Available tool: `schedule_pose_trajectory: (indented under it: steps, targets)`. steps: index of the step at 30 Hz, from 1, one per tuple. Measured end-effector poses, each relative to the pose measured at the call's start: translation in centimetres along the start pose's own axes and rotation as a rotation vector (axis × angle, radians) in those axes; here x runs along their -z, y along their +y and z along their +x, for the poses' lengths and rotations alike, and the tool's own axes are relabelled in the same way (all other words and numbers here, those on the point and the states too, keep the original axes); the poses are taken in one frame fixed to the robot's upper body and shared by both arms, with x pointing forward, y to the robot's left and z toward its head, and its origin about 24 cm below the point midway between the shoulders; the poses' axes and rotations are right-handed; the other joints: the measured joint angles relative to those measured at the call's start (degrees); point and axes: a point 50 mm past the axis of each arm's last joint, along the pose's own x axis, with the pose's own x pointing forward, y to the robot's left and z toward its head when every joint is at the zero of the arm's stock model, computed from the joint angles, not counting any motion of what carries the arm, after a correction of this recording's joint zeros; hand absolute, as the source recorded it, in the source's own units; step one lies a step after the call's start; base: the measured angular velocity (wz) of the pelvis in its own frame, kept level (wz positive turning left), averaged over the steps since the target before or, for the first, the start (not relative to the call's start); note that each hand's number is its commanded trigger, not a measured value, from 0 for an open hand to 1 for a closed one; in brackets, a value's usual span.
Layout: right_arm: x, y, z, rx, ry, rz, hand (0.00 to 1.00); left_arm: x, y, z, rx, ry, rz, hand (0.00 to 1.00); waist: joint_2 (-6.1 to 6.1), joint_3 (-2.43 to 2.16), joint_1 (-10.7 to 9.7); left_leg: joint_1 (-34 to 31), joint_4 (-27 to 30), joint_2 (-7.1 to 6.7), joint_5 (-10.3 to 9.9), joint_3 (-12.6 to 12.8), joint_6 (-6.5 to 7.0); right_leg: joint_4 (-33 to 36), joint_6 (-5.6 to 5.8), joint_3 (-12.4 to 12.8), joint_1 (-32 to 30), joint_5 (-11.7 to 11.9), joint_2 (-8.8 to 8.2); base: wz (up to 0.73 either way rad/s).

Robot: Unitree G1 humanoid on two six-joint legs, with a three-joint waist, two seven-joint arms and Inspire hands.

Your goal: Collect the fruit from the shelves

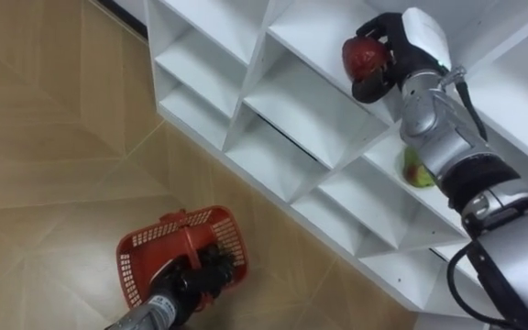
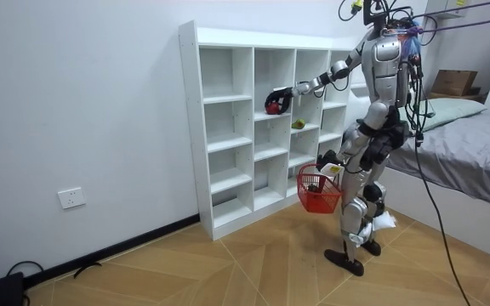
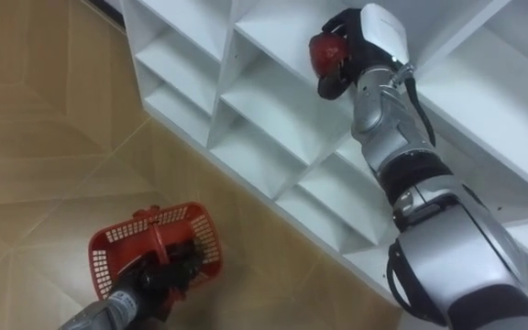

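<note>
A red fruit [image 1: 363, 57] is held at the front of an upper compartment of the white closet [image 1: 287, 110], and my right hand [image 1: 400, 44] is shut on it. One compartment lower lies a green fruit [image 1: 417, 170], partly hidden behind my right forearm. My left hand [image 1: 198, 275] is shut on the handle of a red plastic basket [image 1: 132, 264], which hangs low above the wooden floor, in front of the closet. In the room view I stand facing the closet [image 2: 228, 127], my right arm stretched out to the red fruit [image 2: 272, 105] and the basket [image 2: 317, 191] at my thigh.
A bed [image 2: 475, 161] stands behind me at the room view's right, with a cardboard box [image 2: 453, 82] beyond it. Wooden floor [image 2: 228, 272] stretches in front of the closet. The closet's other compartments look bare.
</note>
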Motion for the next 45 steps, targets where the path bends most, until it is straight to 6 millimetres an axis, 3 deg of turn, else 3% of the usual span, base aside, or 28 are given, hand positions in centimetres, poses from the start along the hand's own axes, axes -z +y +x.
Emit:
schedule_pose_trajectory:
  steps: [7,13,15,19,22,24,35,40,45]
  targets:
    - [-0.2,0.0,0.0,-0.002,-0.005,0.016,1.00,-0.2,0.3,-0.1,-0.007,-0.007,0.012,1.00,-0.47,-0.02,-0.50,0.10,0.18,-0.04,0.00,-0.24,0.00,-0.06,-0.02,0.03,0.24,0.01,-0.01,0.00]
    - [-2.7,-0.1,0.0,-0.057,-0.113,0.047,1.00,-0.4,0.4,-0.2,-0.007,-0.019,0.002,1.00,-0.34,-0.08,-3.54,-0.04,0.49,0.01,-0.02,0.07,0.02,-0.06,-0.07,0.63,0.11,0.04,0.00,-0.01]
    - [-3.9,-0.3,-0.1,-0.050,-0.159,0.067,1.00,-0.4,0.1,-0.4,0.010,-0.034,0.001,1.00,0.25,-0.32,-5.16,-0.10,0.59,-0.04,-0.02,0.05,0.03,-0.04,-0.08,0.70,0.16,0.06,-0.04,0.00]
    - [-6.4,-0.5,-1.5,-0.028,-0.303,0.156,1.00,-0.7,-1.4,-0.5,0.053,-0.061,0.018,1.00,3.18,-1.53,-7.76,1.04,0.65,-0.10,-0.14,1.23,0.23,0.01,-0.06,1.77,0.93,0.07,-0.21,-0.11]
    - [-5.2,1.4,-2.6,-0.081,-0.278,0.181,1.00,-1.0,-2.2,-0.4,0.060,-0.077,0.011,1.00,5.06,-2.52,-8.28,4.51,-0.53,-0.01,-0.14,2.09,0.25,-0.01,0.00,2.84,3.54,0.03,-0.25,-0.14]
    - [-5.7,2.5,-3.6,-0.125,-0.305,0.210,1.00,-1.3,-2.9,-0.3,0.072,-0.096,-0.036,1.00,6.05,-3.18,-9.20,6.18,-1.77,0.13,0.03,2.91,0.31,-0.04,0.02,3.41,4.34,0.01,-0.30,-0.18]
    - [-5.2,4.7,-6.8,-0.228,-0.334,0.282,1.00,-1.1,-4.8,0.0,0.115,-0.093,-0.028,1.00,8.77,-4.38,-12.79,10.10,-2.11,0.10,0.19,3.97,0.33,-0.37,0.05,5.37,7.81,0.03,-0.24,-0.05]
    - [-5.1,4.8,-7.0,-0.242,-0.335,0.280,1.00,-1.3,-4.8,0.0,0.117,-0.097,-0.028,1.00,8.87,-4.45,-13.63,11.05,-2.65,0.14,0.30,4.50,0.32,-0.39,0.06,6.07,8.28,0.02,-0.18,-0.06]
    - [-4.3,5.9,-8.4,-0.291,-0.321,0.309,1.00,-1.6,-5.3,0.1,0.112,-0.111,-0.053,1.00,8.91,-4.44,-13.95,11.55,-3.05,0.13,0.28,4.81,0.34,-0.40,0.08,6.32,8.41,0.01,-0.14,-0.02]
